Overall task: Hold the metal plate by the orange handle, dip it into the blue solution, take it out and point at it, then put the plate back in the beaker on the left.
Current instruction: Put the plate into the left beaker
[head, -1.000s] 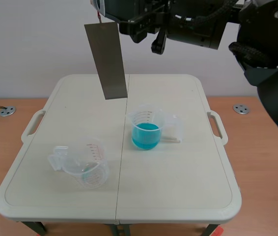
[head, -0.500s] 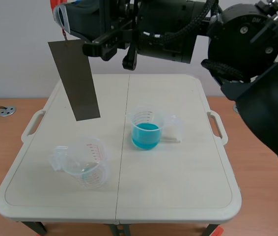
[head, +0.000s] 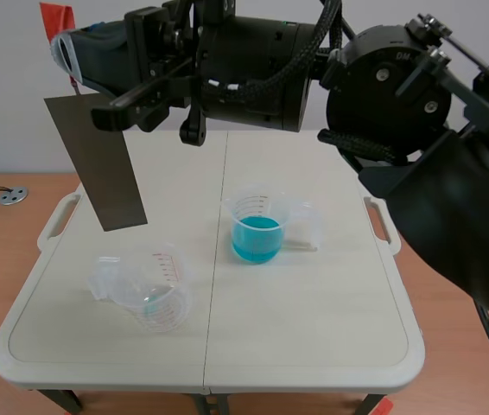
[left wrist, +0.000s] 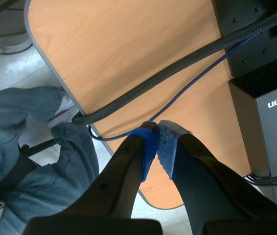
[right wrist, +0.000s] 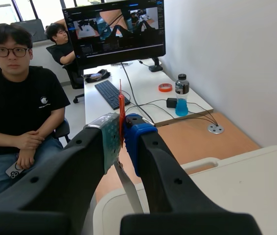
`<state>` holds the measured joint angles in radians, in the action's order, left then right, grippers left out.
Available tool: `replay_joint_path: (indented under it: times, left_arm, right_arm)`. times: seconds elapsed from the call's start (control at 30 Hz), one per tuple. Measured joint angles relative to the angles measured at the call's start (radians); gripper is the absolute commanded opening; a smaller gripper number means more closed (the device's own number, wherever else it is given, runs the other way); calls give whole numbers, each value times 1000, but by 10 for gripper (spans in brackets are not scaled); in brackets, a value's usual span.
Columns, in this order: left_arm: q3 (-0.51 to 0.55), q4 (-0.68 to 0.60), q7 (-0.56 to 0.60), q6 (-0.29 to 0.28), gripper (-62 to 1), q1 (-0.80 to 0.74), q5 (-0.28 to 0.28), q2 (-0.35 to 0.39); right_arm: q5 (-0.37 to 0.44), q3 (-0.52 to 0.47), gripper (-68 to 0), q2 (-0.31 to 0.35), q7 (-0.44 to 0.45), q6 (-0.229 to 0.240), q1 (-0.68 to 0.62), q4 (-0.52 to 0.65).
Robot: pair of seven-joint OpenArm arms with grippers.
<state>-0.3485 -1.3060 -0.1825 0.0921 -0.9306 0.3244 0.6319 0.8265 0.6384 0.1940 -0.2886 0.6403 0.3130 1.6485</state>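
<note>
Two beakers stand apart on the table (head: 314,328): the empty beaker (head: 148,290) at the left, the blue solution beaker (head: 257,226) mid-table. The metal plate (head: 95,160) hangs tilted above the empty one, its orange handle (right wrist: 121,107) clamped in the right gripper (right wrist: 121,129). The left gripper (left wrist: 157,142) is closed on nothing, above a cable (left wrist: 177,68) on a desk.

Holds the right arm (head: 314,78) high above the desk's (head: 314,303) left side, pinching the orange handle (right wrist: 122,105) in the right tool (right wrist: 121,129); parks the left tool (left wrist: 157,142) off the desk, pads (left wrist: 146,149) touching.
</note>
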Motion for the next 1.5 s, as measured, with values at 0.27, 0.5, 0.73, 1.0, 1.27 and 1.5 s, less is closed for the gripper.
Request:
replay_joint_path:
  times: [0.27, 0.5, 0.73, 1.0, 1.27, 1.5]
  left_arm:
    - [0, 0, 0, 0, -590, 0, 0, 0]
    - [0, 0, 0, 0, -590, 0, 0, 0]
    - [0, 0, 0, 0, -590, 0, 0, 0]
    - [0, 0, 0, 0, -590, 0, 0, 0]
    - [0, 0, 0, 0, -590, 0, 0, 0]
    - [0, 0, 0, 0, -590, 0, 0, 0]
  right_arm:
    - [-30, 45, -662, 0, 9, -42, 0, 0]
    - [-37, 45, -662, 0, 32, -43, 0, 0]
    - [-45, 47, -662, 0, 49, -50, 0, -27]
    - [-50, 52, -662, 0, 86, -50, 0, -85]
    - [-61, 92, -662, 0, 132, -50, 0, -151]
    - [-100, 93, -662, -3, 166, -50, 0, -208]
